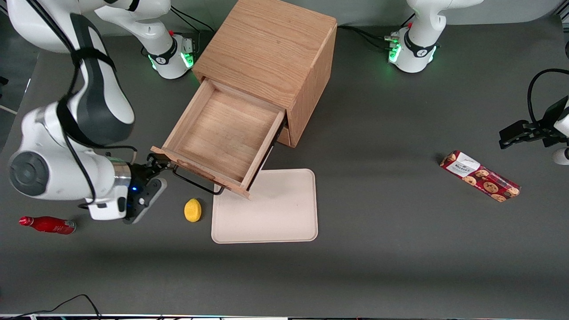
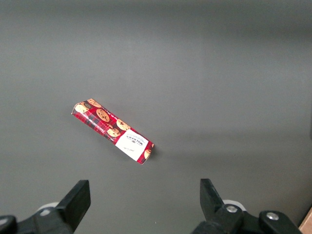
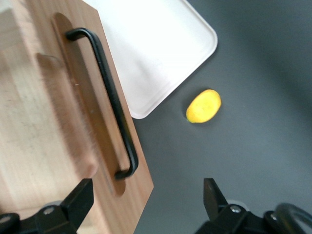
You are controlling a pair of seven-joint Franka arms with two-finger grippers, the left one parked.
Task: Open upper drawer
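The upper drawer [image 1: 222, 129] of the oak cabinet [image 1: 271, 49] stands pulled far out, and its shallow tray is empty. Its thin black bar handle [image 1: 195, 183] runs along the drawer front, which overhangs the beige tray. My right gripper [image 1: 159, 163] is open and holds nothing. It sits just off the drawer front's corner at the working arm's end, close to the handle's end. In the right wrist view the handle [image 3: 109, 97] and drawer front [image 3: 63, 126] lie ahead of the gripper [image 3: 146, 192]. One finger [image 3: 80, 195] overlaps the front's edge; the handle is outside the fingers.
A beige tray [image 1: 266, 209] lies on the table in front of the drawer, with a lemon [image 1: 192, 210] beside it and near my gripper. A red bottle [image 1: 46, 224] lies near the working arm. A cookie box [image 1: 480, 176] lies toward the parked arm's end.
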